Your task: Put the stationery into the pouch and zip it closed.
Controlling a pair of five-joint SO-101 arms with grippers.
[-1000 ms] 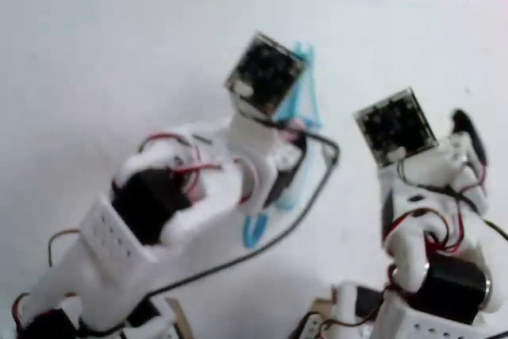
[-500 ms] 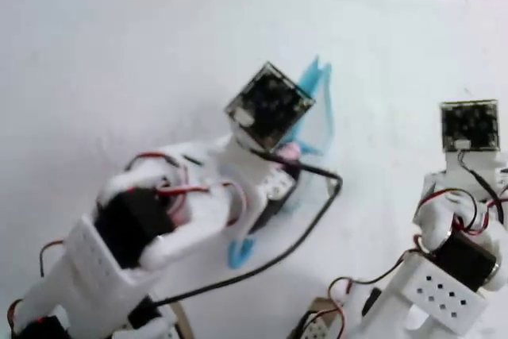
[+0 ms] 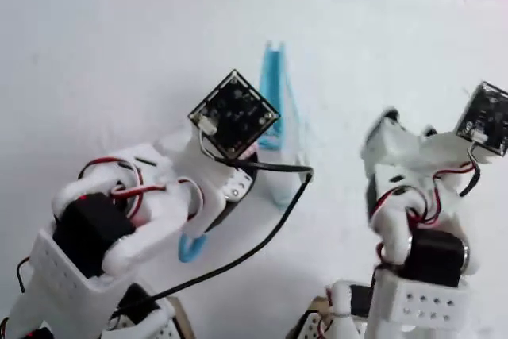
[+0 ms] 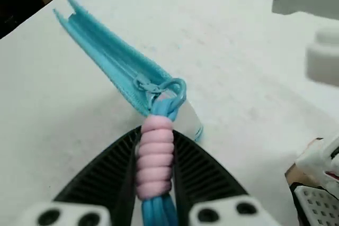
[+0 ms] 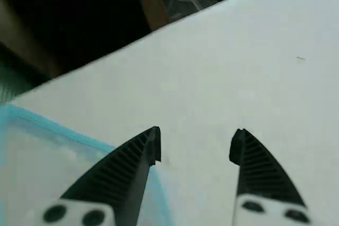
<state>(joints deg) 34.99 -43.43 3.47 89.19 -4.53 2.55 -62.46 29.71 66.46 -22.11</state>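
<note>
Pinching the pink zipper pull [image 4: 154, 157], the left gripper [image 4: 157, 136] sits at one end of the blue pouch [image 5: 53, 173], its zipper [image 4: 103, 51] running straight away, while the right gripper [image 5: 196, 138] gapes alongside.

Pouch [image 3: 276, 101] dragged leftward, rotated (left hand [image 4: 155, 132] pulling)

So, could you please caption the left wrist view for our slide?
Left gripper, fingers shut on the pink pull of the pouch zipper.

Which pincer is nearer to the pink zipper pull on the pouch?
Left. The left pincer is shut on the pink zipper pull; the right pincer hangs open at the edge of the pouch, away from the pull.
</note>
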